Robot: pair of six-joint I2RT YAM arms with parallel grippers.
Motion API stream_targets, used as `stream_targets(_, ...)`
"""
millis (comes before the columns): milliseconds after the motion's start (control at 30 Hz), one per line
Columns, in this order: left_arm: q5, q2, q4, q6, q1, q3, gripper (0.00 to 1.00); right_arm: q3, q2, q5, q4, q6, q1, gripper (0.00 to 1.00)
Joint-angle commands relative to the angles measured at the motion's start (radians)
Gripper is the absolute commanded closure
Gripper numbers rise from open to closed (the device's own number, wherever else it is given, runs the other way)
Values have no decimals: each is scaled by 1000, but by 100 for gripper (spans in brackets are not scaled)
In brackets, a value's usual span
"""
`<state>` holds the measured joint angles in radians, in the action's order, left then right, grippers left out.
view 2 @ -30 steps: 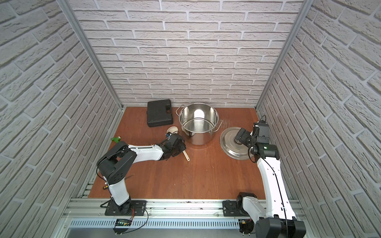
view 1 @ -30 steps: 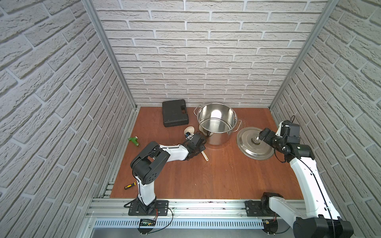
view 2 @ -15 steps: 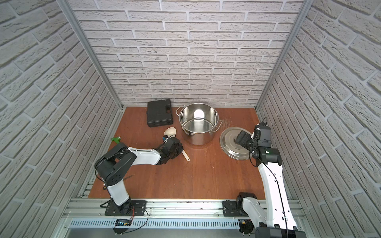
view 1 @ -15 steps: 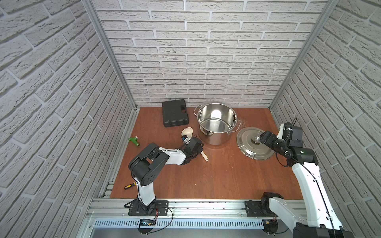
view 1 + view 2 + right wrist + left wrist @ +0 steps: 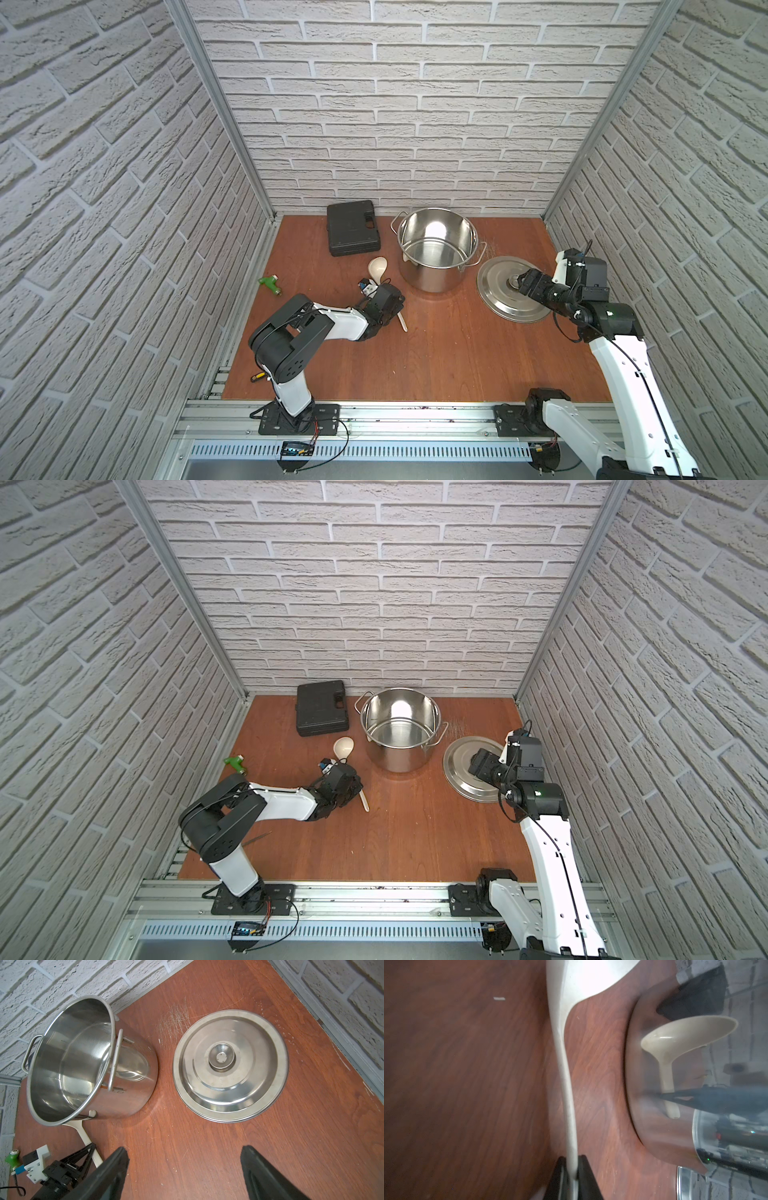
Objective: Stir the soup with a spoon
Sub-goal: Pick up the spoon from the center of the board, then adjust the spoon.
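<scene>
Left hand point(image 5: 572, 1165) clenches the spoon point(image 5: 566, 1084) by its handle, while right hand point(image 5: 185, 1155) stands released near the lid point(image 5: 249, 1076).

Both top views sit high at the front, far off, looking down toward the back wall point(image 5: 415, 124); both share the whole table point(image 5: 436, 365). My left wrist camera is low, close along the spoon point(image 5: 568, 1084), facing the pot point(image 5: 654, 1126). My right wrist camera looks down, mid-range, on pot and lid point(image 5: 230, 1084); top views share those.

Quick count here: one spoon point(image 5: 377, 268), one steel pot point(image 5: 432, 279), one lid point(image 5: 494, 291), one black case point(image 5: 352, 227), one little green tool point(image 5: 270, 284), one yellow-handled screwdriver point(image 5: 258, 377). Six items, one of each.
</scene>
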<state>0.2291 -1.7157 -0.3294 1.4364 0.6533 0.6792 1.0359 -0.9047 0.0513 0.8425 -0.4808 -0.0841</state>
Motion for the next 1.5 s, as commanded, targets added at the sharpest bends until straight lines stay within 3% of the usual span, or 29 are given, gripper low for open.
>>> stream_targets(0,40,44,91,-3,9,-29,100,41,18,14,3,20,46,13)
stream_targets(300,153,328,274,-90,29,-9,100,112,-46,85,-11,4,289,13)
stream_targets(467,229,567,402,-247,38,76,100,154,-121,268,-122,-121,387,14)
stream_targets(600,175,708,311,-332,-16,98,100,158,-194,426,-366,-290,475,15)
stream_targets(767,-78,723,161,-232,-167,133,100,223,-320,511,-576,-388,593,12)
stream_targets(900,-192,649,146,-158,-193,254,100,296,-421,545,-666,-404,659,11)
stream_targets(1000,-205,622,96,-39,-195,269,100,314,-458,564,-759,-422,670,13)
stream_targets(1200,-176,650,48,207,-223,193,100,358,-480,568,-750,-394,670,19)
stream_targets(1467,-206,622,-115,319,-241,157,100,356,-521,551,-766,-446,688,33)
